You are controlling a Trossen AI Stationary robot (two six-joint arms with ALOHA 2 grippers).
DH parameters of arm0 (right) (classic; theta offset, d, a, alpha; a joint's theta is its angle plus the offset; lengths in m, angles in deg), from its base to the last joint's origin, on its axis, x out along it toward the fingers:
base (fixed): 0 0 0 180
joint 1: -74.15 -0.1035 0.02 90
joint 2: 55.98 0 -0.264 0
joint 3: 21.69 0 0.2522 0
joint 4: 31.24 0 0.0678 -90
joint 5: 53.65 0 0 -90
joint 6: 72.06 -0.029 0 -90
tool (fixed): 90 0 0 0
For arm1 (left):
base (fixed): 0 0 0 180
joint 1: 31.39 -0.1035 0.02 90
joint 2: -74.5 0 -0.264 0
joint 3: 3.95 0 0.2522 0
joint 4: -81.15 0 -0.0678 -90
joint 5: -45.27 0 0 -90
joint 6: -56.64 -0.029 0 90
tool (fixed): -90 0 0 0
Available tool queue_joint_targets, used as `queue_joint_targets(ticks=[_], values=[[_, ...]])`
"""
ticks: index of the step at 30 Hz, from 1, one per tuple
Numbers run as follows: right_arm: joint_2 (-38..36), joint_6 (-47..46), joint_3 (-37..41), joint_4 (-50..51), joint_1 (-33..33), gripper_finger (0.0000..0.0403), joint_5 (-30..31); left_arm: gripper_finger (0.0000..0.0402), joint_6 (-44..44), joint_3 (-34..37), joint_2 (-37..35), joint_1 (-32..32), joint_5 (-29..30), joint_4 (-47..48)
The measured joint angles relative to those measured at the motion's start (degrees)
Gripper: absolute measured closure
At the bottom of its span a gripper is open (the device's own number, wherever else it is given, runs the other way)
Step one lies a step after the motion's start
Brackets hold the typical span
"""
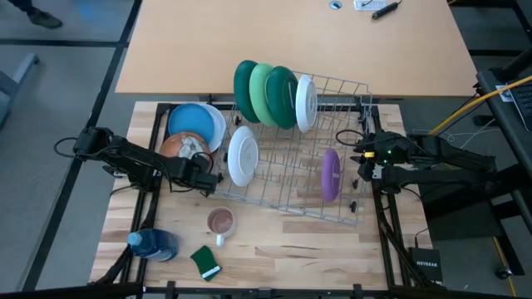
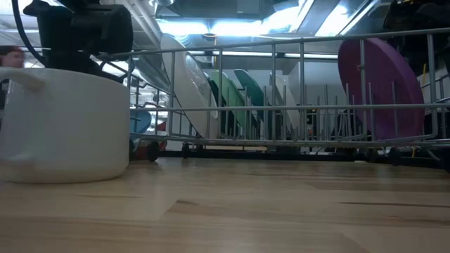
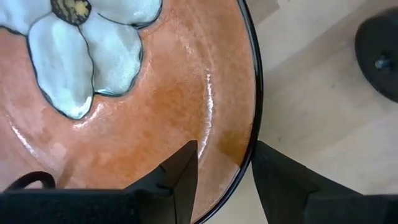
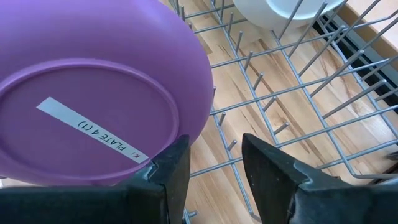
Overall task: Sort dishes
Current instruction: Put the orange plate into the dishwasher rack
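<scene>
Wooden table (image 1: pixel 283 249): left tool (image 3: pixel 225 168) straddles brown plate (image 3: pixel 155 93) rim.

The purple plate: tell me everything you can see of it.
The purple plate is round, matte, plastic-looking, with a raised foot ring and a white label reading "PLATE 4 (1)" on its underside. It stands on edge between the wire rack's tines on the rack's right side. The right gripper is open beside its rim, not gripping it.

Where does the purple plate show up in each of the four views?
High view: purple plate stands on edge at the wire rack's right end.
Low view: upper right, behind the rack's wires.
Left wrist view: not in it.
Right wrist view: fills the upper left, labelled underside showing.
Shared landmark: the wire rack.
</scene>
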Motion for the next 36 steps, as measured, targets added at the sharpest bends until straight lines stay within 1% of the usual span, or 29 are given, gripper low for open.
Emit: queue_joint_targets(ticks=[10, 16, 19, 26, 33, 36], values=[[0.0, 0.0, 0.0, 0.0, 0.0, 0.0251, 0.0, 0.0263, 2.2, 0.0, 0.0, 0.0, 4.8, -0.1], [0.0, 0.0, 0.0, 0.0, 0.0, 0.0251, 0.0, 0.0263, 2.4, 0.0, 0.0, -0.9, 11.6, -0.3], [0.0, 0.0, 0.0, 0.0, 0.0, 0.0251, 0.0, 0.0263, 1.4, 0.1, 0.1, -2.2, 13.4, 0.0], [0.0, 0.0, 0.0, 0.0, 0.0, 0.0251, 0.0, 0.0263, 0.6, 0.3, 0.2, -5.1, 13.5, -0.3], [0.0, 0.0, 0.0, 0.0, 0.0, 0.0251, -0.1, 0.0263, -1.8, 0.3, 0.2, -5.1, 13.4, -3.5], [0.0, 0.0, 0.0, 0.0, 0.0, 0.0251, -0.2, 0.0263, -1.8, 0.3, 0.2, -5.1, 11.8, -3.4]])
